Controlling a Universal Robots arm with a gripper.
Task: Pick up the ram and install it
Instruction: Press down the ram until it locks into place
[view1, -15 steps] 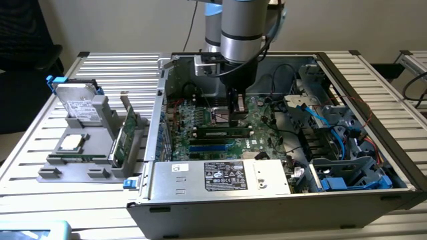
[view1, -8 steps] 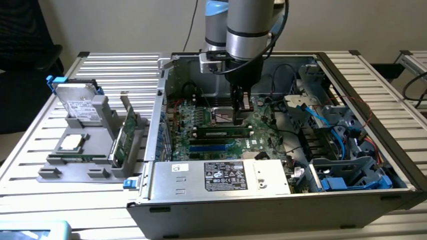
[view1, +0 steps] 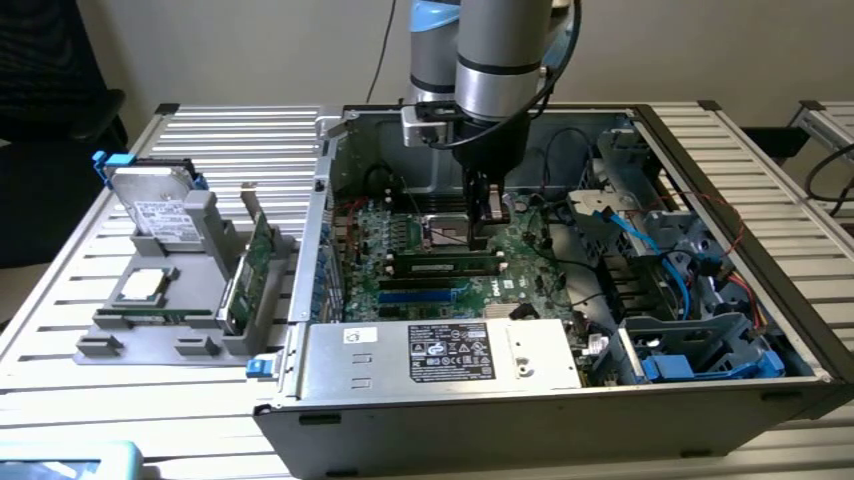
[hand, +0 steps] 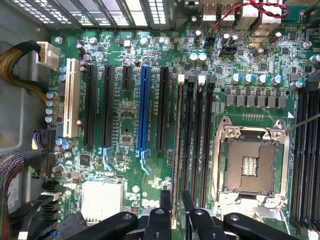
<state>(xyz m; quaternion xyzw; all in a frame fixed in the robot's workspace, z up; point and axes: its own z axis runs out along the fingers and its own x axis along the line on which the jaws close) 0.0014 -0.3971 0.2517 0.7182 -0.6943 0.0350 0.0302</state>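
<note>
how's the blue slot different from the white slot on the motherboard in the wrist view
The blue slot sits between black slots, while the white slot is the end one of the row, beside a line of capacitors. The blue slot ends in a pale blue clip; the white slot shows none. Both run parallel and both are empty.

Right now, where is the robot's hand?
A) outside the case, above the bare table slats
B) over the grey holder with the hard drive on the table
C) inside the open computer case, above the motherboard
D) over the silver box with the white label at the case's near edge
C: in the exterior view the hand hangs inside the open case, over the green motherboard, close to the processor socket.
</note>
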